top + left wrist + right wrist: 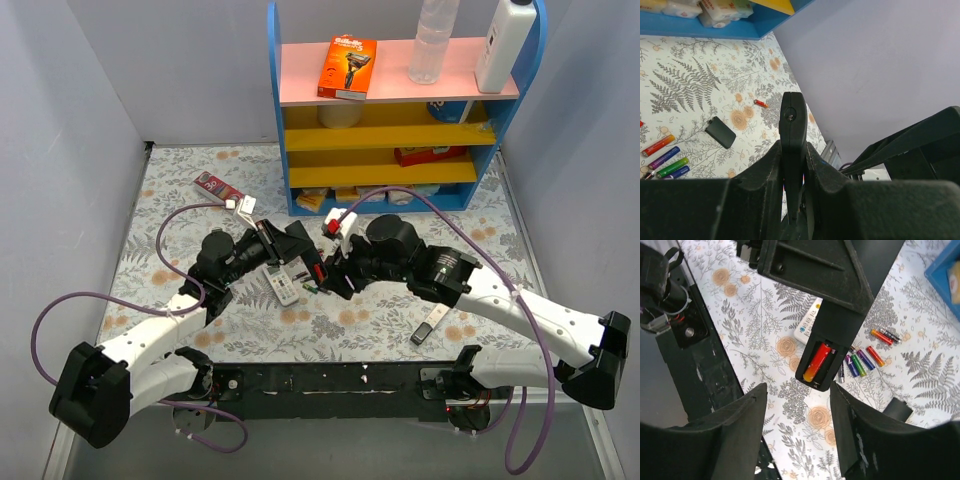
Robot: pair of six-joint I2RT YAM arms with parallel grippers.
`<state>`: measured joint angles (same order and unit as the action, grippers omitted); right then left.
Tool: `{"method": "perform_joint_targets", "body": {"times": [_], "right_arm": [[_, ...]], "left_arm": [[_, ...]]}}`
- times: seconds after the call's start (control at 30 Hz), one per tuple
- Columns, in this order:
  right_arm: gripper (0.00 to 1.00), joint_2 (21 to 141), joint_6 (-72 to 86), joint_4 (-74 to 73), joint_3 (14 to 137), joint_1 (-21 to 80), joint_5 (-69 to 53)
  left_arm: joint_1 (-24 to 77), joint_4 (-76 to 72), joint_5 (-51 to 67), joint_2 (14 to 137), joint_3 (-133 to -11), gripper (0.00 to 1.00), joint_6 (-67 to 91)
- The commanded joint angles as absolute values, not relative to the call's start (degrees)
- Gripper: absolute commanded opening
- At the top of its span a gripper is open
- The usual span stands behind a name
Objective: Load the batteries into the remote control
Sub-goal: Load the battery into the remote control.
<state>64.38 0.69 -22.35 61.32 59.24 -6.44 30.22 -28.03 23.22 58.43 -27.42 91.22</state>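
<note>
My left gripper (288,242) is shut on a black remote (793,130), seen edge-on between its fingers in the left wrist view. In the right wrist view the remote (832,332) shows an open battery bay holding one red-orange battery (818,361); the slot beside it is empty. My right gripper (797,390) is open and empty, just below the remote's end and above the table. Several loose batteries (860,362), red, green, blue and black, lie in a cluster on the table beside the remote; they also show in the left wrist view (662,157). One red battery (760,103) lies apart.
A white remote (283,286) lies on the table under the grippers. A small flat black piece (426,328), like a battery cover, lies to the right. A blue shelf unit (282,120) with boxes and bottles stands at the back. A red packet (214,185) lies at the back left.
</note>
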Motion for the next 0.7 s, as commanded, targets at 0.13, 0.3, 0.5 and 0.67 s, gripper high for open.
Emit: {"method": "perform_joint_targets", "body": {"times": [0.13,0.3,0.5,0.67], "right_arm": [[0.67,71.44,15.20,-25.22,70.12,61.87,5.53],[0.72,75.58,19.68,-30.23,74.96,62.66,9.49],[0.67,78.84,20.83,-32.43,76.99,63.54,10.28],[0.57,80.42,21.79,-31.90,77.17,63.98,10.02]], "left_arm": [[30.41,-27.25,19.86,59.50,-29.62,0.00,90.44],[30.41,-25.93,19.51,59.59,-30.41,0.00,91.49],[30.41,-24.87,19.16,59.59,-30.76,0.00,93.16],[30.50,-25.22,19.42,59.59,-31.02,0.00,94.39]]}}
